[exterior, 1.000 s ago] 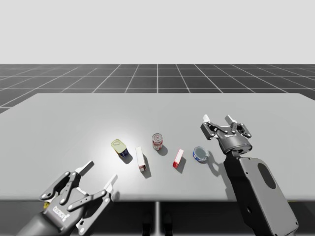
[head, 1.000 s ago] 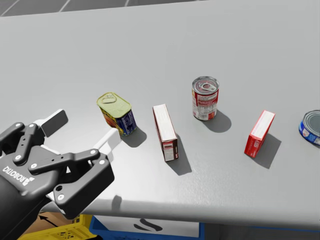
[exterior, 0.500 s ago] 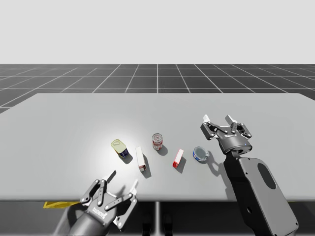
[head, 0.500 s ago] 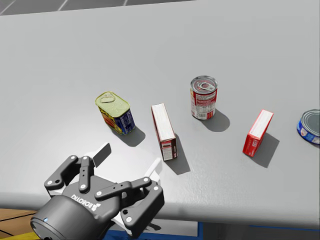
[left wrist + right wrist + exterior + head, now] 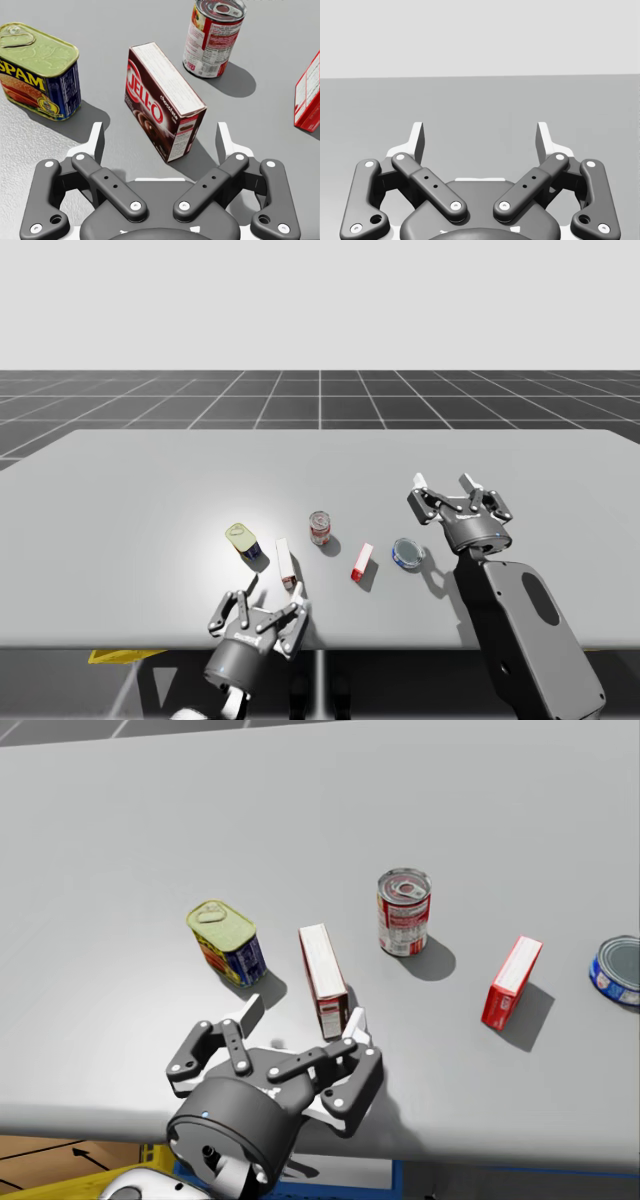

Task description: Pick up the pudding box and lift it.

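The pudding box (image 5: 286,563) (image 5: 323,978) is brown and white and lies on a long side on the grey table (image 5: 150,490). My left gripper (image 5: 275,590) (image 5: 302,1017) (image 5: 160,134) is open at the table's front edge. In the left wrist view the box (image 5: 162,102) lies just ahead of the gripper, its near end reaching in between the fingertips (image 5: 96,135) without touching them. My right gripper (image 5: 442,483) (image 5: 480,132) is open and holds nothing, raised above the table's right side.
Left of the pudding box stands a yellow-lidded rectangular can (image 5: 243,540) (image 5: 228,942) (image 5: 37,70). A red and white round can (image 5: 319,527) (image 5: 403,912), a red box (image 5: 361,561) (image 5: 511,982) and a flat blue can (image 5: 407,553) lie to its right.
My left arm has swung right and forward from the table's front left, bringing its open gripper up to the pudding box's near end. My head has turned slightly. The right arm has not moved.
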Action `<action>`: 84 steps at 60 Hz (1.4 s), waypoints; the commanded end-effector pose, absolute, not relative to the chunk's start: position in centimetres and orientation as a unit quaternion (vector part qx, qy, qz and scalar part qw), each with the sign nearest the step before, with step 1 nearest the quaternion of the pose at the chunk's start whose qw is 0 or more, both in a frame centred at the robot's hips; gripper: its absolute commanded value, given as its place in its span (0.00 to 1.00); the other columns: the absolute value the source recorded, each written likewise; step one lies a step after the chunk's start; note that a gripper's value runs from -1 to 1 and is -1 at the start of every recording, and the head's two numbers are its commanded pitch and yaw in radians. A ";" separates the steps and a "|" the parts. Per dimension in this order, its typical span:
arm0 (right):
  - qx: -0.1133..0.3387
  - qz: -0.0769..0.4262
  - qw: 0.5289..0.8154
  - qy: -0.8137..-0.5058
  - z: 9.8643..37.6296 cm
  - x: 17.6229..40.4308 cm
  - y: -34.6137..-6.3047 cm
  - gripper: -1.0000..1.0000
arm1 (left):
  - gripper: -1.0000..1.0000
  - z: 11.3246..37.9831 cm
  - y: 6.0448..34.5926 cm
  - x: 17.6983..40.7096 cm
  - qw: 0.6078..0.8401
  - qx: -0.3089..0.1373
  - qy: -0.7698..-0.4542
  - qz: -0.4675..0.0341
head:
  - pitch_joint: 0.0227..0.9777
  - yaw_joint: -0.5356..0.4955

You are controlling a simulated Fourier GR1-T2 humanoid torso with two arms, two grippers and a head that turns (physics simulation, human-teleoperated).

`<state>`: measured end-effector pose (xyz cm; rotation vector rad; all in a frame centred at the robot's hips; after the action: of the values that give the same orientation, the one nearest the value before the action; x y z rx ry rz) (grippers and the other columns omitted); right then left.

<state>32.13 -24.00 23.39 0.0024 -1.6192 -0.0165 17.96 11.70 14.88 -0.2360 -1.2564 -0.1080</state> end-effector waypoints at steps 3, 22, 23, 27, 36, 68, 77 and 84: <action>-0.002 -0.008 0.688 -0.725 23.4 32.1 -24.1 0.00 | 0.00 14.5 10.4 19.2 0.806 -0.093 -0.583 -0.032 | 0.90 0.66; -0.002 -0.008 0.688 -0.726 23.5 32.1 -24.1 0.00 | 0.00 13.9 9.1 21.4 0.817 -0.061 -0.573 -0.014 | 0.90 0.66; -0.001 -0.009 0.688 -0.726 23.5 32.1 -24.1 0.00 | 0.00 14.0 9.0 21.5 0.816 -0.061 -0.574 -0.015 | 0.90 0.66; -0.001 -0.008 0.689 -0.725 23.5 32.1 -24.1 0.00 | 0.00 13.9 8.9 21.9 0.815 -0.053 -0.576 -0.017 | 0.90 0.66; -0.001 -0.009 0.688 -0.725 23.5 32.1 -24.2 0.00 | 0.07 13.6 8.8 22.5 0.824 -0.047 -0.564 -0.010 | 0.90 0.65; -0.007 -0.009 0.686 -0.728 23.5 32.1 -24.3 0.00 | 0.98 13.1 8.6 22.1 0.835 -0.056 -0.547 -0.028 | 0.69 0.67; -0.007 -0.010 0.685 -0.728 23.5 32.1 -24.3 0.00 | 0.99 12.9 8.5 22.1 0.835 -0.056 -0.546 -0.032 | 0.59 0.67; -0.010 -0.010 0.685 -0.729 23.4 32.1 -24.3 0.00 | 0.98 12.8 8.5 22.0 0.835 -0.054 -0.546 -0.033 | 0.52 0.68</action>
<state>32.12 -24.29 23.49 -0.0175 -1.6313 -0.0216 22.52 8.57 14.01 -0.0807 -1.1974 -0.0128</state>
